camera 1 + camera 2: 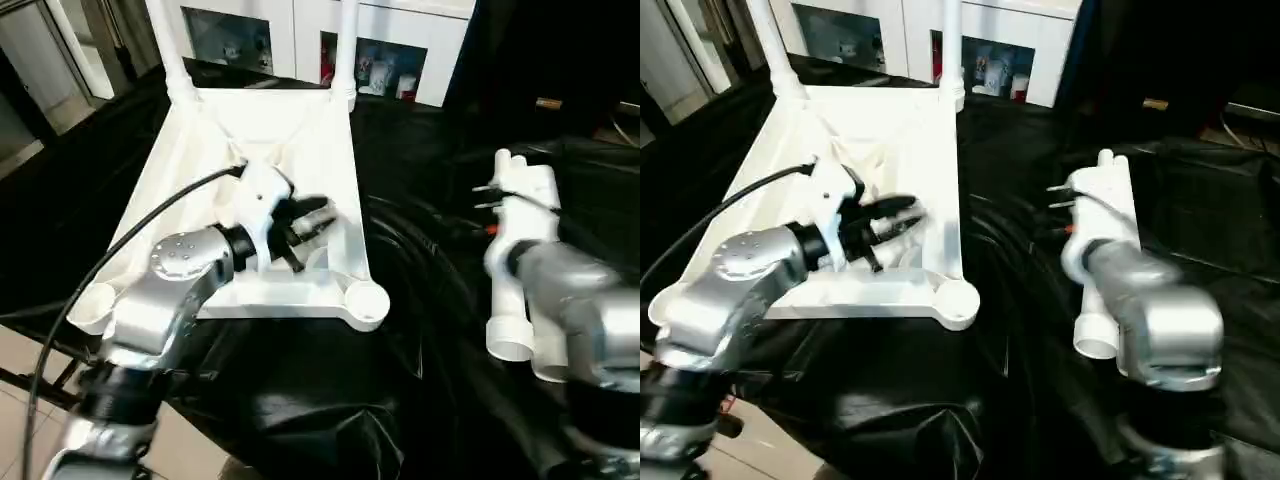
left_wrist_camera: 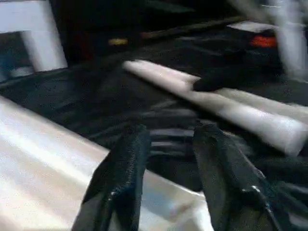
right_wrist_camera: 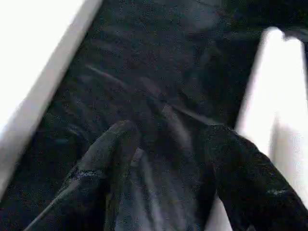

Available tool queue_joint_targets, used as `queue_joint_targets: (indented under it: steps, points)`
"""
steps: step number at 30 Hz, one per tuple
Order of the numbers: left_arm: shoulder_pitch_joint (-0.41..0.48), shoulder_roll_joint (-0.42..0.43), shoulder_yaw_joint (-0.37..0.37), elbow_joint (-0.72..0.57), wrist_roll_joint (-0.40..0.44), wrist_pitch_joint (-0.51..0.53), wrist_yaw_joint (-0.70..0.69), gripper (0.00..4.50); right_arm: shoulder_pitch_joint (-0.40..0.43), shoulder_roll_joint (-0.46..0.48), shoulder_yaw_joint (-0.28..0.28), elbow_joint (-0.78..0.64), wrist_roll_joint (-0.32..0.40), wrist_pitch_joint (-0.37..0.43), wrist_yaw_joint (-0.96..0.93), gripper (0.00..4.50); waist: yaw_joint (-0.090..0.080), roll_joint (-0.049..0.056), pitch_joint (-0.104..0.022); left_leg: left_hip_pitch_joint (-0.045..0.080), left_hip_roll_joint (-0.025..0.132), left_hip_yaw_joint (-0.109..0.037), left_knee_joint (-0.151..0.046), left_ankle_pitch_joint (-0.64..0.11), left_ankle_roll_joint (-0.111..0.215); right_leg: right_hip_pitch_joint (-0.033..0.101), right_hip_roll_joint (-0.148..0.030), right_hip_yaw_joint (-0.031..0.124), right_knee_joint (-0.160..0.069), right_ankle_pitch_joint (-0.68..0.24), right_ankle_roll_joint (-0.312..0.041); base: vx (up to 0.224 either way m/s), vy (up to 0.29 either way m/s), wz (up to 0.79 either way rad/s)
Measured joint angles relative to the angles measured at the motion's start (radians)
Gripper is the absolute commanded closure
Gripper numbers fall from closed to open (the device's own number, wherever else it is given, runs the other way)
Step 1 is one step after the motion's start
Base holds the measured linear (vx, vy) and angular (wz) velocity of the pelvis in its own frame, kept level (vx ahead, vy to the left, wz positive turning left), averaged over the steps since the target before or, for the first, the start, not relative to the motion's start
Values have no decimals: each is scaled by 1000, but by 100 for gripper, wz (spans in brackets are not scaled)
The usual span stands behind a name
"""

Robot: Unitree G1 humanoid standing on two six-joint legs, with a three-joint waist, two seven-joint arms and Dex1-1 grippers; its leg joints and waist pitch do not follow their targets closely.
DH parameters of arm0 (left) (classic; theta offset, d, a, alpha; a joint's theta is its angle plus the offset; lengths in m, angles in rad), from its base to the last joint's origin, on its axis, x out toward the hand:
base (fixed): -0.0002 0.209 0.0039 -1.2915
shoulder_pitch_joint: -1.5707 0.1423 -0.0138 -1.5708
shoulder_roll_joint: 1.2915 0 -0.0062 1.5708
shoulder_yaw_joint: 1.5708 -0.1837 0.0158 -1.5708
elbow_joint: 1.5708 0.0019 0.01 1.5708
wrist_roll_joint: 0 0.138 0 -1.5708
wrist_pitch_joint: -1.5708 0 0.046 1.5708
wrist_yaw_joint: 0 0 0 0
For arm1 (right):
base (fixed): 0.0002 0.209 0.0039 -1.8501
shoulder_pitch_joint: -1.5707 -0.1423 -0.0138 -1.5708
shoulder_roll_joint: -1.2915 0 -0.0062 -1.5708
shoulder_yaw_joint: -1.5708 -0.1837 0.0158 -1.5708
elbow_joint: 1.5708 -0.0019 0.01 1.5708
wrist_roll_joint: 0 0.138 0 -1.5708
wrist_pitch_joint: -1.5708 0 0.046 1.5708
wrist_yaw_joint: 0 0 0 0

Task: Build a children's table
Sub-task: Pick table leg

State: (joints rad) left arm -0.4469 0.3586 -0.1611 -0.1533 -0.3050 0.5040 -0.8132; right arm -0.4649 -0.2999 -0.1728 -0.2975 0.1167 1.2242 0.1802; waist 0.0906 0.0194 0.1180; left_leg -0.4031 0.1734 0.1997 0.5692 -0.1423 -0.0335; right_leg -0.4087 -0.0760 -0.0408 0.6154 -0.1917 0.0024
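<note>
Left eye view: the tabletop [image 1: 300,150] is lying underside up on the black cloth [image 1: 420,200], two legs [image 1: 346,50] already standing in its far corner sockets; the left gripper [image 1: 318,222] is hovering over the ribbed underside near the right-hand rim, fingers parted and holding nothing. Two loose legs [image 1: 515,320] are lying side by side on the cloth to the right, partly under the right forearm [image 1: 570,290]. Right eye view: same layout, with the near-right corner socket [image 1: 958,300] sitting empty. Left wrist view: the two black fingers [image 2: 122,178] are standing apart over the tabletop's rim, loose legs [image 2: 231,108] lying well beyond on the cloth. Right wrist view: the right gripper [image 3: 166,173] is spread open above bare cloth, empty, with a white leg [image 3: 284,106] just beside one finger and the tabletop's edge [image 3: 43,72] on the other side
</note>
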Motion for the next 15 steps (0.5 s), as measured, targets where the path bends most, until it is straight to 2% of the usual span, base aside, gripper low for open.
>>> queue_joint_targets:
  steps: [3, 6, 15]
  points:
    - [14, 17, -36, -25, -13, 19, -38, 233, -7, -19, -20, 26, -2, 32, -5, 137, 0, 0, 0, 1, 0, 0, 0, 0, -1, 0, 0, 0, 1, 0, 0, 0, 0, 0]
    - [14, 21, -43, -27, -12, 23, -45, 189, -8, -26, -40, 46, -2, 46, -9, 137, 0, 0, 0, 1, 0, 0, 0, 1, -1, 0, 0, 0, 2, 1, 1, 0, 0, 0]
    - [18, 51, -84, -32, 25, 33, -45, 189, -8, -80, -67, 102, 7, 155, 15, 137, 0, 1, -1, 2, 0, 0, 2, 2, -3, 1, 0, 0, 4, 3, 2, 0, 0, 0]
